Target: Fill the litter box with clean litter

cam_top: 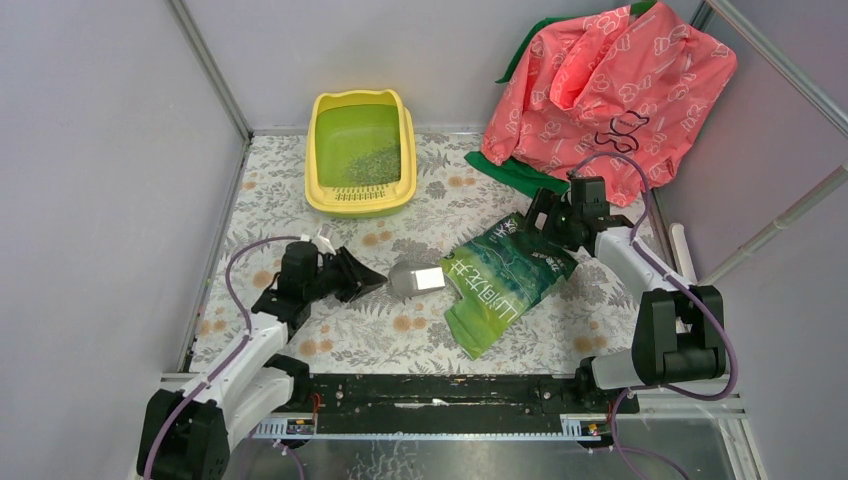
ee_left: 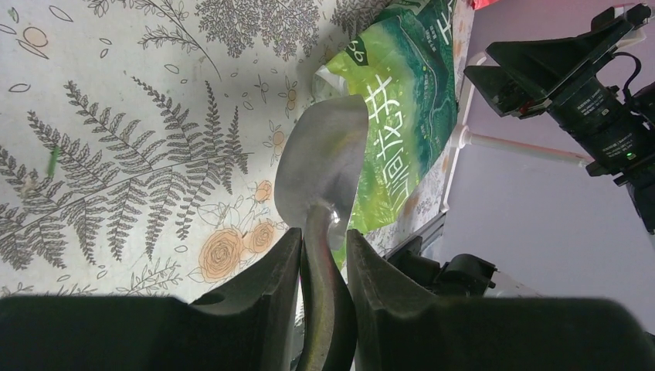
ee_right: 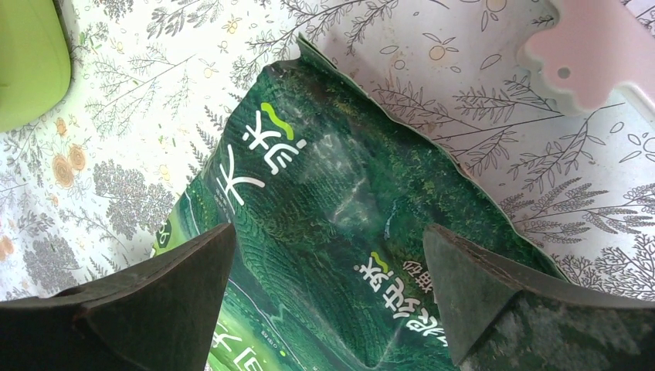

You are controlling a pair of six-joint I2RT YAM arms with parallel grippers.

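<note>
Only overhead shows grainy clean litter [cam_top: 375,165] in the litter box [cam_top: 360,200]. Left gripper [ee_left: 323,236] pinches a shiny scoop [ee_left: 320,162]; right gripper [ee_right: 326,232] gapes above the glossy bag [ee_right: 309,178].

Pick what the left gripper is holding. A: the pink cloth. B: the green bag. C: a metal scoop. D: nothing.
C: in the left wrist view the left gripper is closed on the handle of the metal scoop, whose bowl points toward the green bag.
</note>
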